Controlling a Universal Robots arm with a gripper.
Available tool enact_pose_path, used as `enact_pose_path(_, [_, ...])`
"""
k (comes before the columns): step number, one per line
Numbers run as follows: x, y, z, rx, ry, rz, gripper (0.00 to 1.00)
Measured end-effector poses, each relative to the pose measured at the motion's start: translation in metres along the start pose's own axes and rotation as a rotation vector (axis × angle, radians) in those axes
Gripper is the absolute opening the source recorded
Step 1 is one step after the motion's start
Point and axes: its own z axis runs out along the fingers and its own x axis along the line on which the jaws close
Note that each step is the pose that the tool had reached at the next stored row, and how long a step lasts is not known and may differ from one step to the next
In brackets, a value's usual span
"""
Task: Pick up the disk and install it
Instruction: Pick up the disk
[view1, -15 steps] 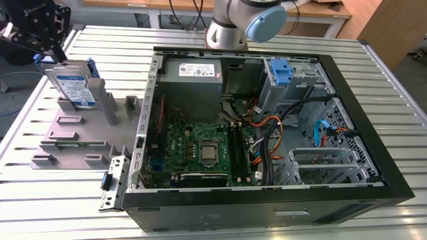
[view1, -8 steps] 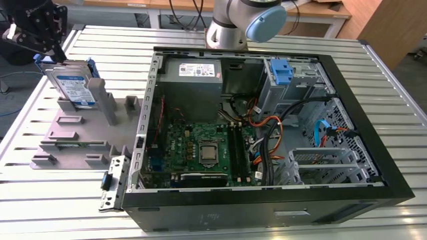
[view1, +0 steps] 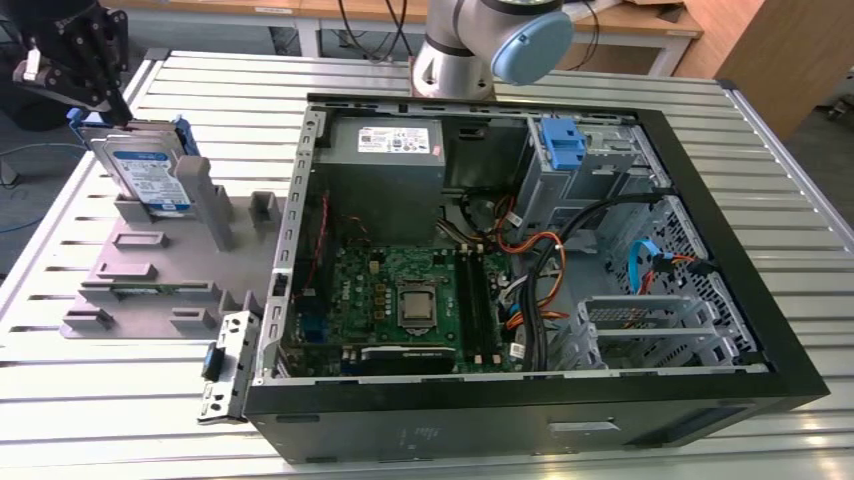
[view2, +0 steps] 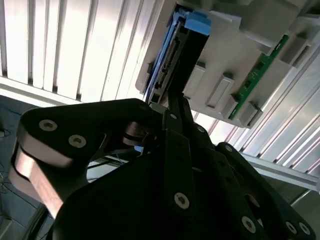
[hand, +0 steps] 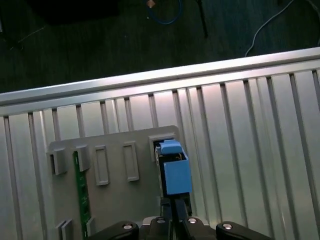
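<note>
On a ribbed metal counter (view1: 787, 200), an open black computer case (view1: 534, 420) and a grey slotted plastic holder (view1: 160, 270) are being supported. The flat silver disk (view1: 144, 172) in its blue bracket is being kept upright in the holder. It is being judged dense, stiff and shock-sensitive, best taken by its upper edge. The black pincer (view1: 120, 115) is being held there; whether it is clamped cannot be told.

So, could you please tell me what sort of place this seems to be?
Likely a robotics lab or test bench: a robot arm rises behind an open computer case that lies on a slatted metal table, and wooden workbenches stand beyond.
</note>
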Motion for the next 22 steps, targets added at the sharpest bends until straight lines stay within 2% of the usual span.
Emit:
enact_pose_path(6, [0.0, 0.0, 0.0005, -0.0026, 0.0034, -0.103, 0.17])
enact_pose_path(13, [-0.0005, -0.0015, 0.0006, -0.0025, 0.0029, -0.108, 0.17])
enact_pose_path(22, [-0.0049, -0.0017, 0.0007, -0.0026, 0.0029, -0.108, 0.17])
